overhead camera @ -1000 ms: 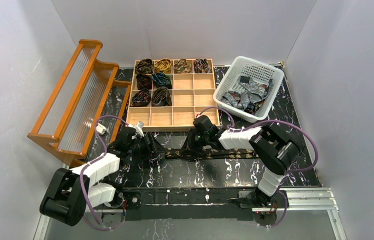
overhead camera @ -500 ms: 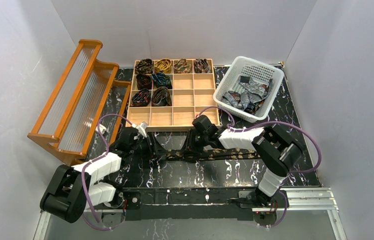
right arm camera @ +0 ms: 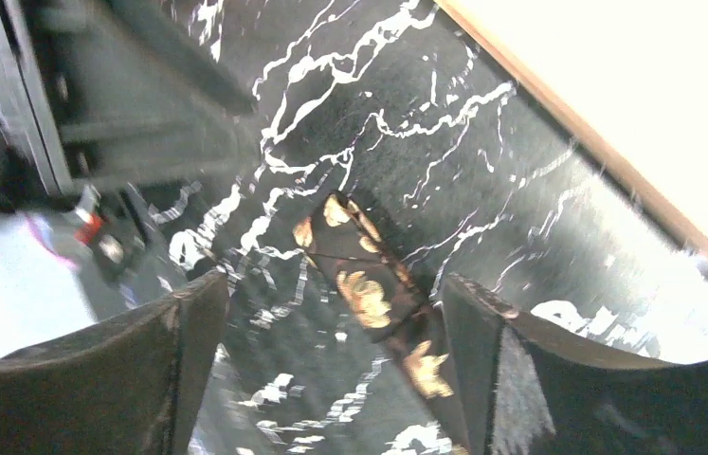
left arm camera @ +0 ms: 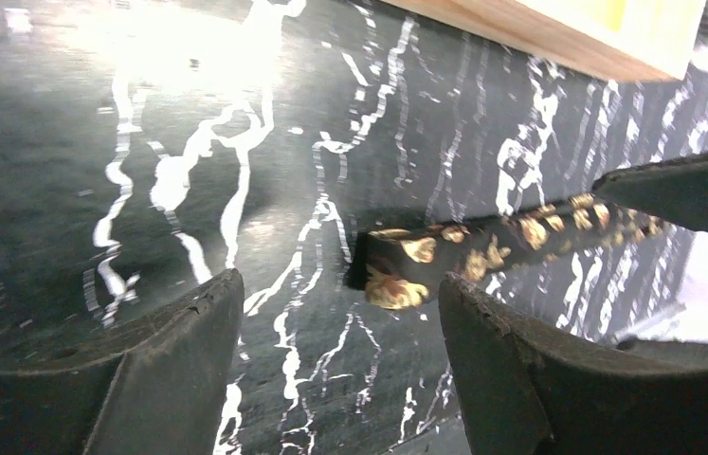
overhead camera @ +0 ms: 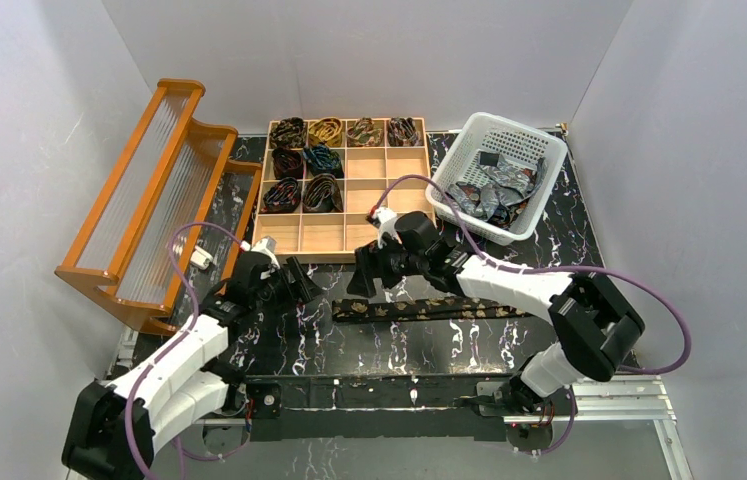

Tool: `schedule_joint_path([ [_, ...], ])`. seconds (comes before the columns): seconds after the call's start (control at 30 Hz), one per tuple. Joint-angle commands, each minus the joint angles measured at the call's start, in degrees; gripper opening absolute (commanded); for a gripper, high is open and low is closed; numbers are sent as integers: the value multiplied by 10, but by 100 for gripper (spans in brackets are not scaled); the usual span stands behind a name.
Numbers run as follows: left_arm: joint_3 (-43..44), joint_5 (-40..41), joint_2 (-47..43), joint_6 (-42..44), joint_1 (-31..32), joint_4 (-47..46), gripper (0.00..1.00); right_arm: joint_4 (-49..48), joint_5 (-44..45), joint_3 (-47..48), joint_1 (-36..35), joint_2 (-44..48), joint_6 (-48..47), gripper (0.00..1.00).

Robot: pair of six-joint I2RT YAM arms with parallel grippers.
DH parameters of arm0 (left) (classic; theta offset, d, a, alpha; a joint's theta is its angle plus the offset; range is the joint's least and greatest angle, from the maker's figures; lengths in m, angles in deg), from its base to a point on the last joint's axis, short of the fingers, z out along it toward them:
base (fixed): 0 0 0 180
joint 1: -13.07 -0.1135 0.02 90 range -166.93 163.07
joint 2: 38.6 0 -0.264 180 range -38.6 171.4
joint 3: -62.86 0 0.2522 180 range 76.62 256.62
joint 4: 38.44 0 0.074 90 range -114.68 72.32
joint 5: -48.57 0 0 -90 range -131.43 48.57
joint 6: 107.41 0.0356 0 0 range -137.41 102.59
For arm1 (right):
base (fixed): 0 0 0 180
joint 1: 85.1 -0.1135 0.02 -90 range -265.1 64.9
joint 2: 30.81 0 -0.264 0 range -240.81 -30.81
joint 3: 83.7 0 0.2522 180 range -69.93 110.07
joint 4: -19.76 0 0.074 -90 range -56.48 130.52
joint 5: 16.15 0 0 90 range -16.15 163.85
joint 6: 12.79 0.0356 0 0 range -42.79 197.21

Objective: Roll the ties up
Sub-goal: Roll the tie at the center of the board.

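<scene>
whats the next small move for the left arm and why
Probably draw the left gripper back to the left, leaving the end of the dark gold-patterned tie to the right gripper. The gripper is open, and the tie lies flat and unrolled on the table, its end just ahead.

Plain pale grey walls close the space in: a back wall (overhead camera: 369, 50), a left wall (overhead camera: 19, 150) and a right wall (overhead camera: 699, 150). The desk (overhead camera: 574, 225) is black with white marble veining. In the left wrist view, bright glare (left arm camera: 179, 28) washes out its far part. An orange-brown wooden rack (overhead camera: 149, 190) with ribbed clear panels stands along the left side. An aluminium rail (overhead camera: 609, 400) runs along the near edge.
</scene>
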State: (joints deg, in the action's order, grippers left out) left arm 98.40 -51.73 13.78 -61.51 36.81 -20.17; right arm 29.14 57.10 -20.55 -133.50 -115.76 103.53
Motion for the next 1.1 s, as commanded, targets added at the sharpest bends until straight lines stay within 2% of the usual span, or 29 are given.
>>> schedule_joint_path([
  [0.0, 34, 136, -42, -31, -1, 149, 74, -79, -91, -6, -4, -19, -317, 95],
  [0.1, 39, 159, -78, -48, -1, 180, 77, -74, -126, 4, -11, -39, -431, 99],
  [0.3, 47, 160, -111, -52, -1, 214, 78, -18, -119, 61, -53, -120, -525, 99],
  [0.67, 55, 159, -116, -50, -1, 228, 79, -7, -124, 75, -74, -176, -565, 99],
  [0.83, 54, 158, -120, -51, -1, 228, 79, -27, -99, 77, -75, -203, -570, 98],
  [1.07, 50, 159, -123, -50, -1, 228, 79, -37, -91, 55, -75, -204, -580, 78],
])
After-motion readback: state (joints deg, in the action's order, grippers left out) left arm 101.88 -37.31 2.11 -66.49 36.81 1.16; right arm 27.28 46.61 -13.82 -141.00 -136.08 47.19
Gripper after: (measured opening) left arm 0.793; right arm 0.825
